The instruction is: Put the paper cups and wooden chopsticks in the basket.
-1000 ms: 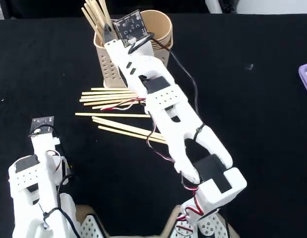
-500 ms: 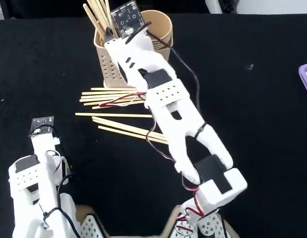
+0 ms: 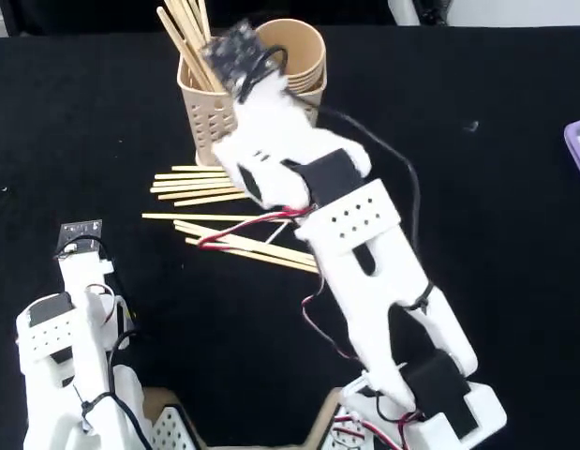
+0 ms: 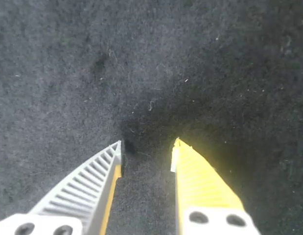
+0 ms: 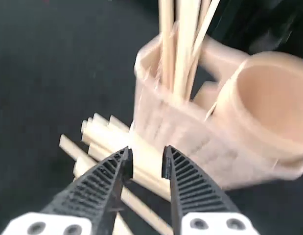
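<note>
Chopsticks loose just ahead of right gripper tips, basket beyond. Jaws narrowly parted, empty. Straddle one stick mid-length, pinch firmly, lift clear of basket wall.

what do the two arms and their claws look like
The left arm and the right arm are both white plastic shells with perforated panels, black motor blocks and loose red and black cables. The left claw has one white ribbed finger and one yellow one. The right claw has two black ribbed fingers.
</note>
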Controlling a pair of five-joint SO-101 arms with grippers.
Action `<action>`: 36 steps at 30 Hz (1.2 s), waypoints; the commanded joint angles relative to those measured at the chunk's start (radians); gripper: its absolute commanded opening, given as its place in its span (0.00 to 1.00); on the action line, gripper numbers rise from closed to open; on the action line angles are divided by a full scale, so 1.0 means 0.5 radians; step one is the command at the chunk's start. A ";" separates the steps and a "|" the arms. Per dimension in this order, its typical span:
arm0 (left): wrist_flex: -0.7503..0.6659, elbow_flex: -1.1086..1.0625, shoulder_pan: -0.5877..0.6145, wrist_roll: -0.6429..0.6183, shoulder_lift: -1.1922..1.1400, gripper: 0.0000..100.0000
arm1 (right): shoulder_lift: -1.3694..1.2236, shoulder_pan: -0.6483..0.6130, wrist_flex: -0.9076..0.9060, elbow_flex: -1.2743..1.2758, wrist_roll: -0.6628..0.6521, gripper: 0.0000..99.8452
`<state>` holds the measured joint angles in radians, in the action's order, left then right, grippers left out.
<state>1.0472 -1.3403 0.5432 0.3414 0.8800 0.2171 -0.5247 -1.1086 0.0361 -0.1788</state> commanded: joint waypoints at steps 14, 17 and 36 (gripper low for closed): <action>-0.028 0.008 -0.026 -0.009 0.025 0.17 | -0.315 -0.068 0.381 1.066 -0.764 0.23; -0.028 0.008 -0.026 -0.009 0.025 0.17 | -0.542 -0.046 0.288 0.885 -0.773 0.20; -0.028 0.008 -0.026 -0.009 0.025 0.17 | -0.999 -0.028 0.175 0.529 -0.859 0.02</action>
<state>1.0472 -1.3403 0.5432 0.3414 0.8800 -0.2831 -0.5493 -1.0119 0.3261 -0.6160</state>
